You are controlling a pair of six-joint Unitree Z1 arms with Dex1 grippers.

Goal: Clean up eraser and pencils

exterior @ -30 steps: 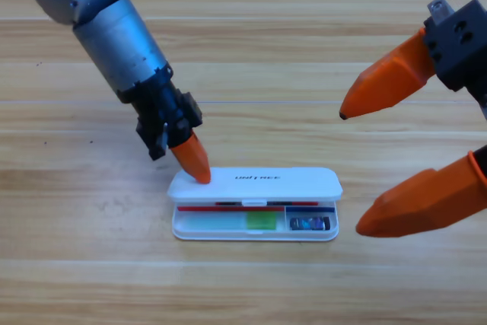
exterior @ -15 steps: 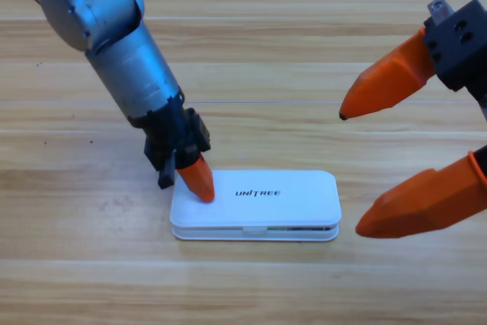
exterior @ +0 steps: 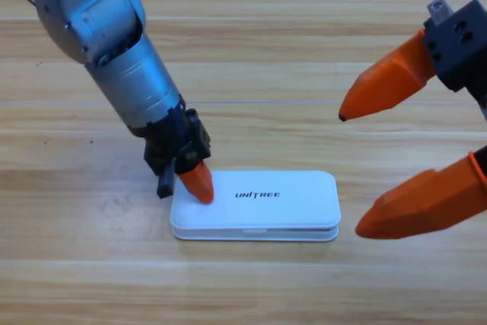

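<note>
The white case (exterior: 255,207) is lying flat on the wooden counter (exterior: 251,287) toward the near side, slightly left of centre, with its lid almost fully down on its base (the printed brand word is facing up on the lid). With the lid almost down, the eraser and the pencils are not showing anywhere in view; whether they are lying inside the case cannot be told.

The left gripper (exterior: 198,182) is pressing on the lid's far-left corner, its orange tip touching the white surface just left of the lettering. Its fingers are presenting as a single orange tip, and they are clenched. Its black body and grey arm are running up and away toward the far-left corner of the view.

The right gripper (exterior: 348,173) is waiting at the right edge, well apart from the case, showing large and partly cut off. Its fingers (exterior: 388,81) are released and spread wide, grasping nothing: one is pointing left on the far side, the other is sitting nearer, level with the case's right end.
</note>
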